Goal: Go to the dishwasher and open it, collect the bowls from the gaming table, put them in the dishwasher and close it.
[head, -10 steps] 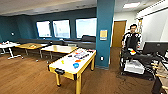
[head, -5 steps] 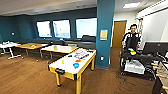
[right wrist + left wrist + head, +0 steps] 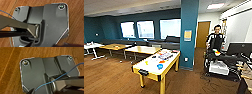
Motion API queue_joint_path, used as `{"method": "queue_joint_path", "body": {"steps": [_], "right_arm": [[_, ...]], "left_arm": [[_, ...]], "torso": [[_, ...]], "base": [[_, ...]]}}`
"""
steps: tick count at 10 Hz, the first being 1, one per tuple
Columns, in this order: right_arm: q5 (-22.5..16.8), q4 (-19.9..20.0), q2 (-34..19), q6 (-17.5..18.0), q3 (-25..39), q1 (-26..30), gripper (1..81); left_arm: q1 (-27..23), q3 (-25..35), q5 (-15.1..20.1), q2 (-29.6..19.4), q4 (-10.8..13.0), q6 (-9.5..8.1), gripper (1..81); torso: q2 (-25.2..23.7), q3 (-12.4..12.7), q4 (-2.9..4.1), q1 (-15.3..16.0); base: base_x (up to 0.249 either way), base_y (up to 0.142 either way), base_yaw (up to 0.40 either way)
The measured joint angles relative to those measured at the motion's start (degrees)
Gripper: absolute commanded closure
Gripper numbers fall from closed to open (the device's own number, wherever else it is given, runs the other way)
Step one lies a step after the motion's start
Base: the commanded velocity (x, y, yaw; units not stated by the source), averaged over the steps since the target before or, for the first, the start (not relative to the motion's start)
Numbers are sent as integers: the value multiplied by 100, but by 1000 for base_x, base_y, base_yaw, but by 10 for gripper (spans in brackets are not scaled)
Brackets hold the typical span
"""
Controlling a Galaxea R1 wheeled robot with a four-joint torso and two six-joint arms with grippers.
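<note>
The gaming table (image 3: 149, 65) has a white top, yellow frame and legs, and black corners. On it sit an orange bowl (image 3: 162, 61), a blue round piece (image 3: 159, 66) and a small yellow cup (image 3: 146, 62). The walls and pillar (image 3: 189, 20) are deep teal, the floor (image 3: 111, 77) warm brown wood grain, the door (image 3: 202, 33) honey-toned wood

The gaming table (image 3: 149, 70), a long air-hockey table with a white top, yellow sides and legs and a black end slot, stands on the wood floor beside the teal pillar, with an orange bowl (image 3: 162, 61) among small colourful items on its top
</note>
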Motion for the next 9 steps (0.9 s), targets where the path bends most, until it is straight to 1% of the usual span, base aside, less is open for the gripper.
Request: {"method": "queue_joint_path", "body": {"steps": [2, 5, 9], "right_arm": [[46, 0, 13, -10, 0, 130, 10], [30, 0, -11, -10, -20, 55, 10], [44, 0, -2, -7, -15, 85, 10]], "left_arm": [[-144, 0, -59, 2, 2, 0, 10], [-61, 5, -33, 22, 2, 0, 10], [-88, -15, -44, 15, 2, 0, 10]], "torso": [[6, -2, 0, 7], [6, -2, 0, 7], [6, -2, 0, 7]], "base": [[140, 68, 0], [140, 77, 0], [140, 77, 0]]}}
